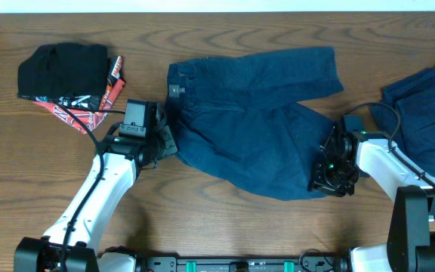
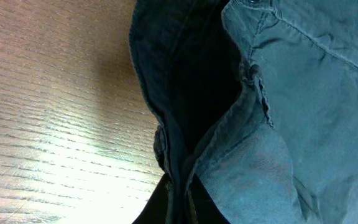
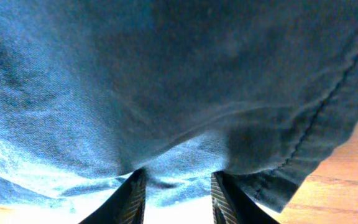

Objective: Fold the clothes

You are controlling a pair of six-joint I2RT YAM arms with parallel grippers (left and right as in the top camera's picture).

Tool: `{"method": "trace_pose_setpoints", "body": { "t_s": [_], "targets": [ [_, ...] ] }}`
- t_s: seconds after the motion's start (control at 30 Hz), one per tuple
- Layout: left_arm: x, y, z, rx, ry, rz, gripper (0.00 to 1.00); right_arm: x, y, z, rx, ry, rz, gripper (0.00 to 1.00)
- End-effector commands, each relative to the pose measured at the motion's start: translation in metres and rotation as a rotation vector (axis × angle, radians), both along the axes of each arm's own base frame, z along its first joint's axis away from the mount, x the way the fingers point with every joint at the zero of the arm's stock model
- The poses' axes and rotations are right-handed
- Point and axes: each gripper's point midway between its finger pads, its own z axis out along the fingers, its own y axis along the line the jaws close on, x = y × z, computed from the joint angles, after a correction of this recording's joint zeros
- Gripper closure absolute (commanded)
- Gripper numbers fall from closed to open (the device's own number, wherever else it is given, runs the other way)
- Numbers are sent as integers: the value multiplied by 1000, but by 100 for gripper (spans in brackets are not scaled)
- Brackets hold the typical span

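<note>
A pair of dark navy trousers (image 1: 255, 128) lies spread across the middle of the table, waistband to the left and legs to the right. My left gripper (image 1: 165, 141) is at the waistband's left edge. In the left wrist view its fingers (image 2: 180, 205) are shut on a fold of the waistband (image 2: 185, 112). My right gripper (image 1: 325, 172) is at the lower leg's end. In the right wrist view its fingers (image 3: 176, 193) stand apart with the leg cloth (image 3: 166, 93) bunched between them. A second navy garment (image 1: 425, 113) lies at the right edge.
A folded black garment (image 1: 63, 68) rests on a red and white patterned cloth (image 1: 89, 106) at the back left. Bare wooden table (image 1: 202, 219) shows in front of the trousers and between the arms.
</note>
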Motion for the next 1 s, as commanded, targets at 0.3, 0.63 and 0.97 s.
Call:
{"method": "trace_pose_setpoints", "body": {
  "t_s": [0.3, 0.63, 0.97],
  "targets": [
    [-2, 3, -3, 13, 12, 2, 94, -39, -2, -4, -34, 159, -37, 58],
    [-3, 3, -4, 13, 16, 2, 94, 6, -14, -18, -119, -21, -111, 60],
    [-6, 4, -5, 16, 29, 2, 94, 13, -14, -19, -116, -51, -120, 99]
  ]
}}
